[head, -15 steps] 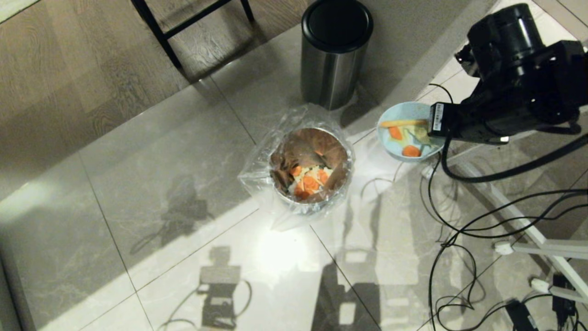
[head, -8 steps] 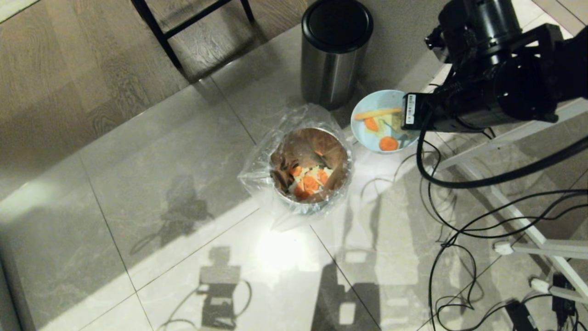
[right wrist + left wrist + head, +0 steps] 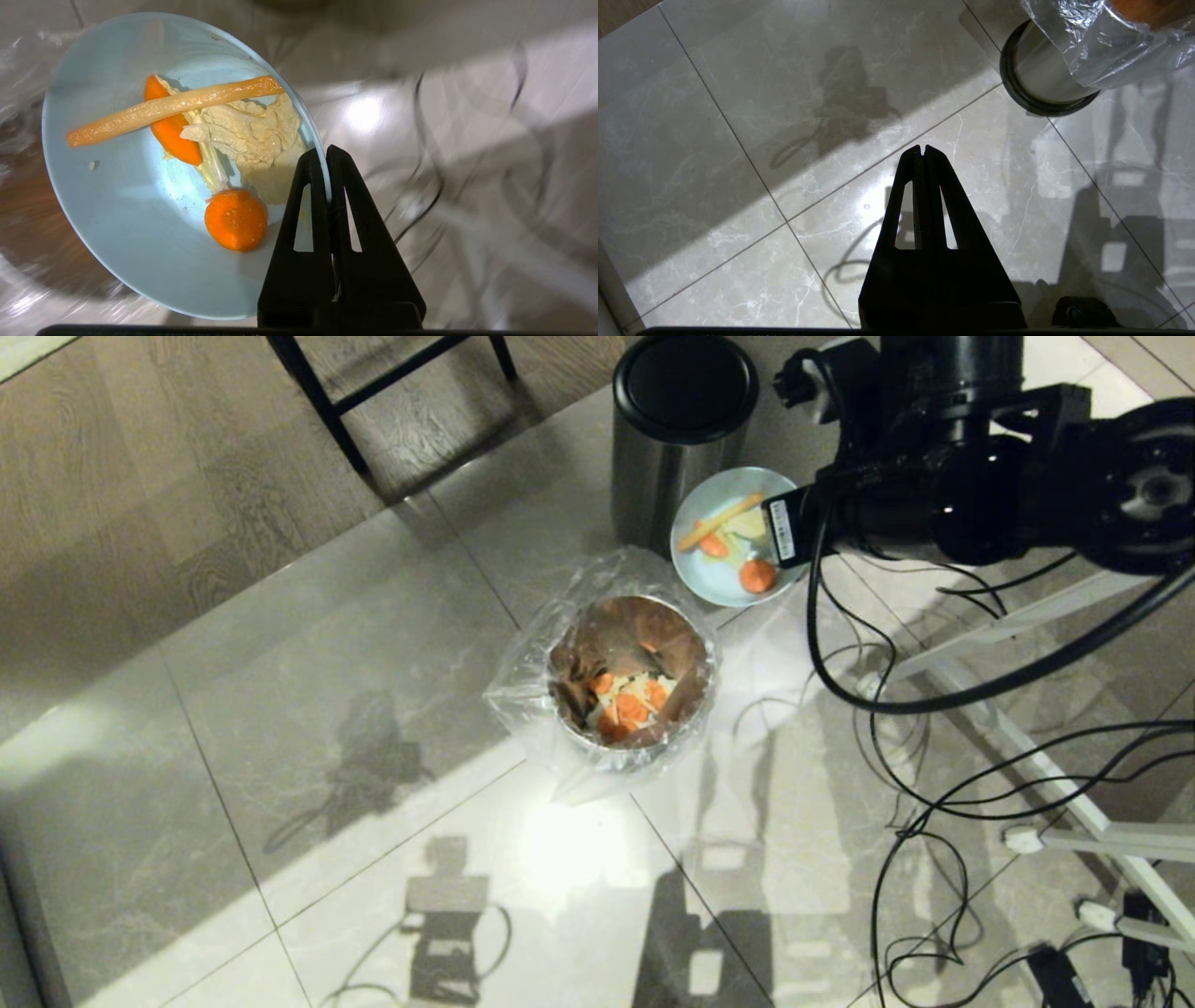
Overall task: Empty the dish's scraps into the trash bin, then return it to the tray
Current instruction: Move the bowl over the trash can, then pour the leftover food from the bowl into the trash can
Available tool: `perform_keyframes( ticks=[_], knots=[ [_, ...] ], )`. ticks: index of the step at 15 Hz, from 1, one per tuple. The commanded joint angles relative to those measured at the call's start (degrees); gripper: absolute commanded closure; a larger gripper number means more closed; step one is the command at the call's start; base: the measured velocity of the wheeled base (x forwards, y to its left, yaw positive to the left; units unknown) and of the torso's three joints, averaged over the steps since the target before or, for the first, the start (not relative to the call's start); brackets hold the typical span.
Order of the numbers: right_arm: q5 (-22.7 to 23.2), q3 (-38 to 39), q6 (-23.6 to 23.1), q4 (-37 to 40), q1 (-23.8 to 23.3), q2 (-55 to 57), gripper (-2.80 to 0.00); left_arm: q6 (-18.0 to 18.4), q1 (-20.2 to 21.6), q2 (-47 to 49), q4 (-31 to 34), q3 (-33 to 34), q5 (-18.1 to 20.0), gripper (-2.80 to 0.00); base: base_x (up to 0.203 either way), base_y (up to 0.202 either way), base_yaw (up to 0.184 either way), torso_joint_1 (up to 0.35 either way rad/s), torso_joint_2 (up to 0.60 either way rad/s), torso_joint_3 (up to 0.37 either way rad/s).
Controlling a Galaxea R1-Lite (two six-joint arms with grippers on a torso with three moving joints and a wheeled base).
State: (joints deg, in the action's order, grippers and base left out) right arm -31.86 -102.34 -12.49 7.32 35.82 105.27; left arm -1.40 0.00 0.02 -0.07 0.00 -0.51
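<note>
Dish (image 3: 126,224) pinched at rim by right gripper (image 3: 325,151), jaws clamped together on it, scraps (image 3: 236,226) inside. Held beyond bin (image 3: 630,683), arm reaching in from right.

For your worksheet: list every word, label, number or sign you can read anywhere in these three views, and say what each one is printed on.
No text can be read in any view.
White sticker on the right end effector that grips the dish: dark barcode-like marks, too small to read.
Trash bin, lidded steel bin, left end effector: no markings visible.
</note>
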Motion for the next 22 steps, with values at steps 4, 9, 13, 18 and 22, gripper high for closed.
perform_keyframes(
  ticks=[4,9,13,18,22],
  knots=[
    [-0.1,0.0,-13.2,-10.8,2.4,4.4,0.0,-0.1,0.0,0.1,0.0,0.0,0.0,0.0,0.0,0.0,0.0,0.0,0.0,0.0],
    [0.1,-0.2,-26.9,-22.7,6.6,8.9,0.0,-0.1,0.0,0.1,0.0,0.0,0.0,0.0,0.0,0.0,0.0,0.0,0.0,0.0],
    [6.7,-0.2,-38.3,-28.7,8.1,10.6,0.0,-0.1,0.0,0.0,0.0,0.0,0.0,0.0,0.0,0.0,0.0,0.0,0.0,0.0],
    [11.9,0.6,-47.1,-33.5,10.1,11.6,0.0,-0.1,0.0,0.1,0.0,0.0,0.0,0.0,0.0,0.0,0.0,0.0,0.0,0.0],
    [17.6,0.6,-59.3,-38.0,10.4,12.1,0.0,0.0,0.0,0.1,0.0,0.0,0.0,0.0,0.0,0.0,0.0,0.0,0.0,0.0]
  ],
)
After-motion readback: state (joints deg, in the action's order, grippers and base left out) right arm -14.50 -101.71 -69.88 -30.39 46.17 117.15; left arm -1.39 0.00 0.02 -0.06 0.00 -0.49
